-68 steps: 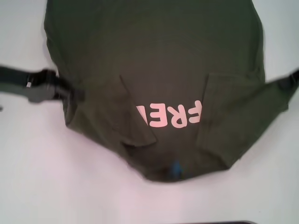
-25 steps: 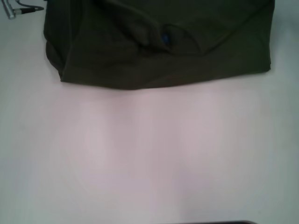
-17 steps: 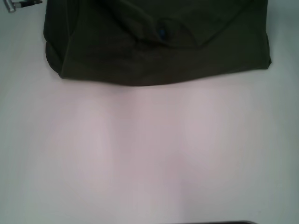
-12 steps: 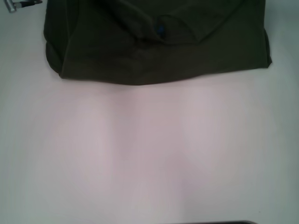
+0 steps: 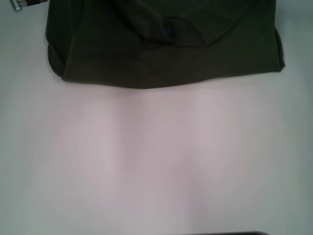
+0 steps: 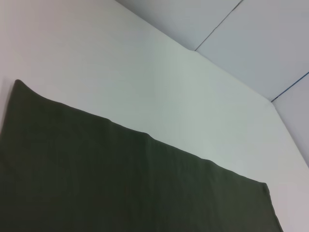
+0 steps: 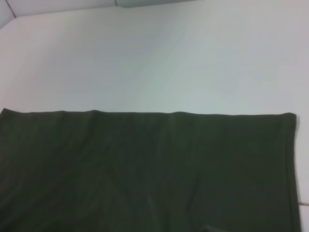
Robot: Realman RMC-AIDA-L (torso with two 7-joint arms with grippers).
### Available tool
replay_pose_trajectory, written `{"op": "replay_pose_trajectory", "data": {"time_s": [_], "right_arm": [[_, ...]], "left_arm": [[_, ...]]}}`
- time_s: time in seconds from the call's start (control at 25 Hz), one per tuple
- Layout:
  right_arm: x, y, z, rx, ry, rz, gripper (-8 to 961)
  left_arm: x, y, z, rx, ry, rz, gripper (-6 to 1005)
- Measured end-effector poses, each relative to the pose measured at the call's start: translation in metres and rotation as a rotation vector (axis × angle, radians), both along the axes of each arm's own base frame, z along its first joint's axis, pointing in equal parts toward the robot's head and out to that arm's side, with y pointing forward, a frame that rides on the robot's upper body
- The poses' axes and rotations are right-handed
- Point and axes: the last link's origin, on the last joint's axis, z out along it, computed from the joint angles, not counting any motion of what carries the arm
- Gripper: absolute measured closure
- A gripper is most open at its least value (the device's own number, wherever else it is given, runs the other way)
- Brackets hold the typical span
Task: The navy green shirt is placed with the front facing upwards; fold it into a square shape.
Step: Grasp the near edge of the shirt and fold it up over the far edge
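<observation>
The navy green shirt (image 5: 117,58) lies folded at the far side of the white table (image 5: 156,161), its near fold edge running straight across. Its ribbed neck with a small blue-printed label (image 5: 169,32) faces up near the middle of the fold. No chest lettering shows. A small metal and black part of my left gripper (image 5: 23,4) shows at the far left corner, just off the shirt's left side, with the fingers out of view. The left wrist view shows flat shirt cloth (image 6: 120,183), and so does the right wrist view (image 7: 145,169). My right gripper is out of view.
Bare white tabletop fills the near half of the head view. A dark strip (image 5: 220,233) runs along the near edge. Beyond the table's far edge, grey floor with seams (image 6: 251,43) shows in the left wrist view.
Since 2.7 s ago the near part with collar and lettering went over onto the far part, and both grippers still hold the shirt's sides. In the last second the cloth settled slightly.
</observation>
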Motion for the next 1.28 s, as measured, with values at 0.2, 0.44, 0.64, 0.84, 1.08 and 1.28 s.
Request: {"op": "replay_pose_trajectory", "data": {"time_s": [0.2, 0.44, 0.64, 0.84, 1.08, 1.28], "right_arm": [[-0.003, 0.003, 0.002, 0.015, -0.006, 0.009, 843], [-0.005, 0.006, 0.006, 0.041, -0.009, 0.011, 830], [-0.007, 0.009, 0.011, 0.064, -0.009, 0.015, 820], [-0.007, 0.01, 0.007, 0.064, -0.026, 0.021, 809], [-0.008, 0.011, 0.005, 0.072, -0.042, 0.028, 797], [-0.01, 0.013, 0.004, 0.064, -0.072, 0.044, 787]], "left_arm": [[0.001, 0.001, 0.001, 0.004, -0.001, 0.001, 915], [0.004, 0.005, 0.004, 0.031, 0.008, -0.006, 901], [0.012, 0.01, 0.005, 0.046, 0.023, -0.025, 889], [0.013, 0.013, -0.001, 0.047, 0.047, -0.023, 876], [0.01, 0.013, -0.001, 0.063, 0.045, -0.015, 862], [0.008, 0.014, 0.0, 0.085, 0.037, -0.001, 850]]}}
